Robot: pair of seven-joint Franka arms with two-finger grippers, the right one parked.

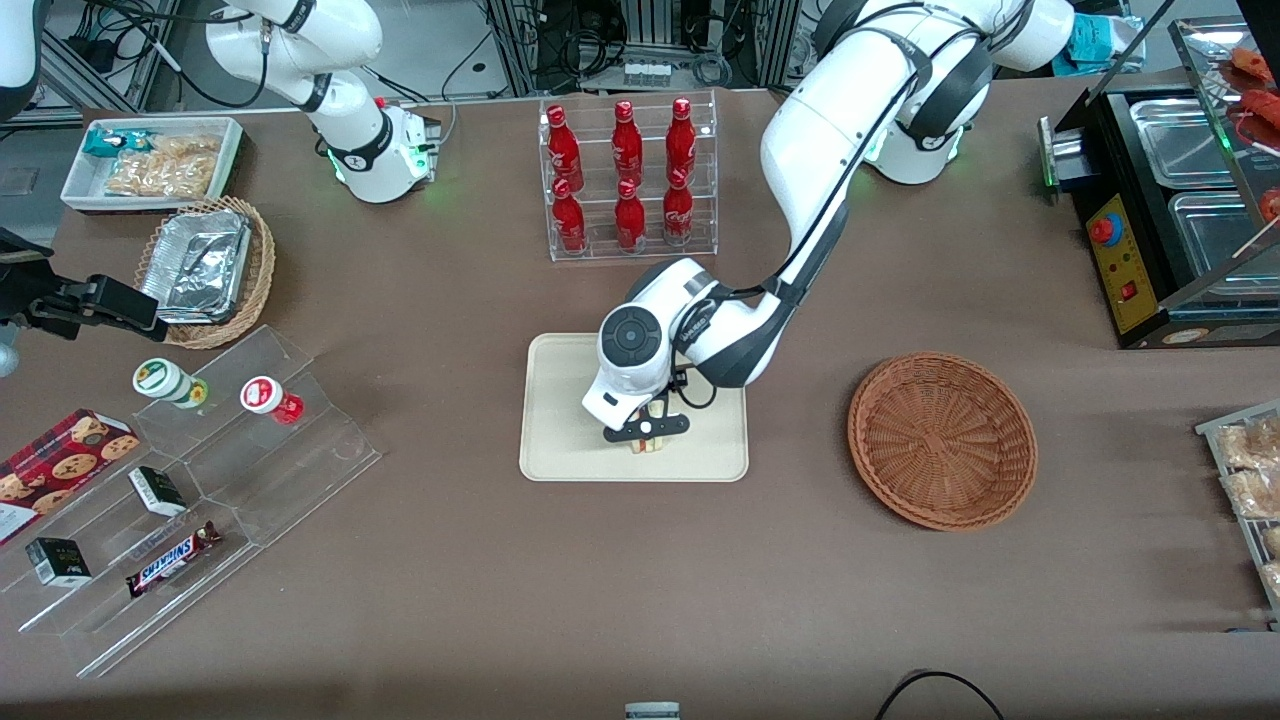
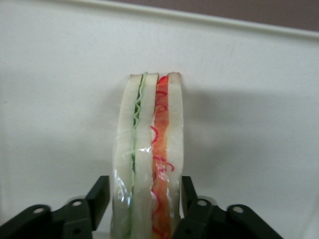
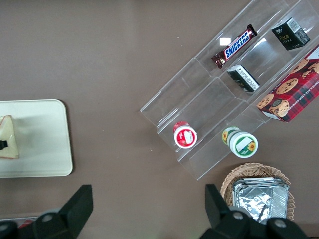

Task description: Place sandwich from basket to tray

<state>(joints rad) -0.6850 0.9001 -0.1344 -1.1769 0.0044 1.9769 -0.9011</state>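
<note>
The sandwich [image 2: 149, 149], a clear-wrapped wedge of white bread with green and orange-red filling, stands on edge between the black fingers [image 2: 99, 196] of my left gripper [image 2: 145, 191], which is opening. In the front view the gripper [image 1: 647, 432] hangs low over the cream-beige tray [image 1: 570, 400], near the tray's edge closest to the front camera, with the sandwich [image 1: 648, 443] poking out under it. Whether the sandwich touches the tray I cannot tell. The reddish-brown wicker basket [image 1: 942, 440] lies empty toward the working arm's end of the table.
A clear rack of red bottles [image 1: 628, 175] stands farther from the front camera than the tray. Toward the parked arm's end are acrylic steps with snacks [image 1: 190, 490], a lighter wicker basket with a foil container [image 1: 205, 270] and a white bin [image 1: 150, 160].
</note>
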